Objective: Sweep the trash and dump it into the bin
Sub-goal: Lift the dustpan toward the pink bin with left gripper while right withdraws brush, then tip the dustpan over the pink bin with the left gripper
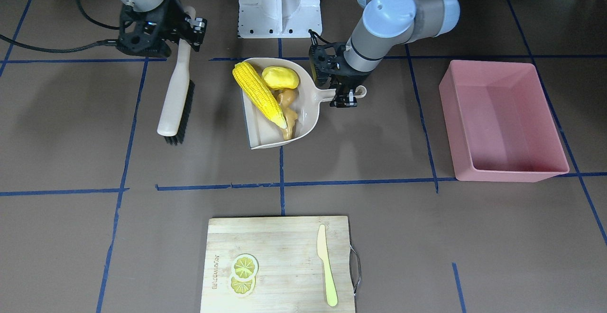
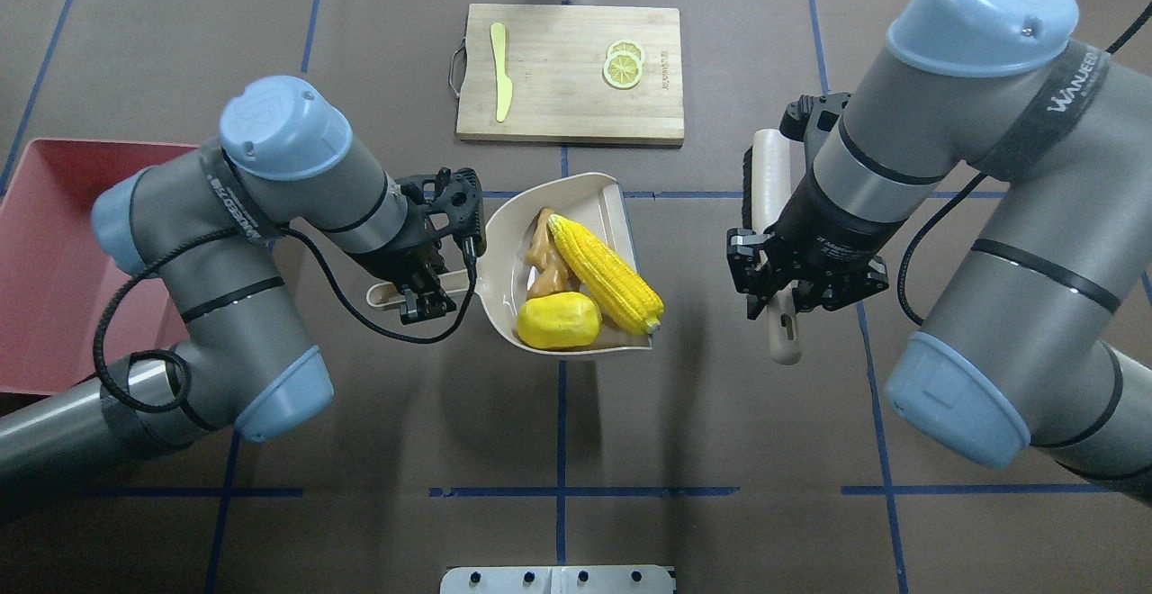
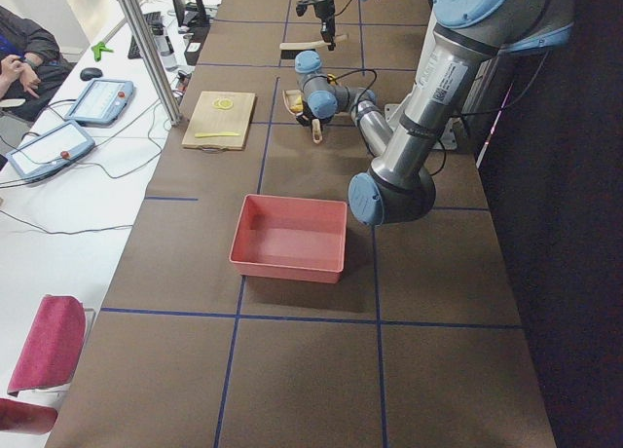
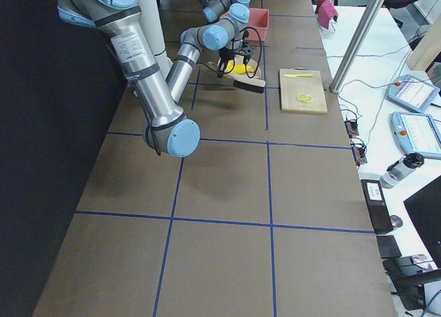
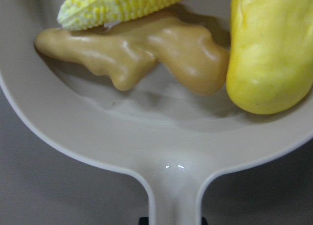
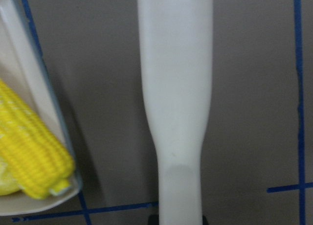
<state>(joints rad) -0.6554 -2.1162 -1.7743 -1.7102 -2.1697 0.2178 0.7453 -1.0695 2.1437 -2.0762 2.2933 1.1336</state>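
Note:
The beige dustpan [image 1: 307,114] is held up above mid-table and holds the trash: a long corn cob [image 1: 259,96], a smooth yellow potato-like lump [image 1: 280,78] and a tan ginger root [image 1: 288,114]. My left gripper [image 1: 345,96] is shut on the dustpan's handle; the left wrist view shows the pan [image 5: 146,137] with the ginger [image 5: 146,54] and the lump [image 5: 271,49]. My right gripper [image 2: 783,301] is shut on the handle of a beige brush [image 2: 771,171], beside the pan's open edge. The pink bin [image 2: 54,243] stands on my left and looks empty.
A wooden cutting board [image 1: 280,265] lies at the far side with a yellow-green knife [image 1: 327,265] and lemon slices [image 1: 244,272]. The white robot base [image 1: 280,4] stands at the near edge. Blue tape lines mark the brown table.

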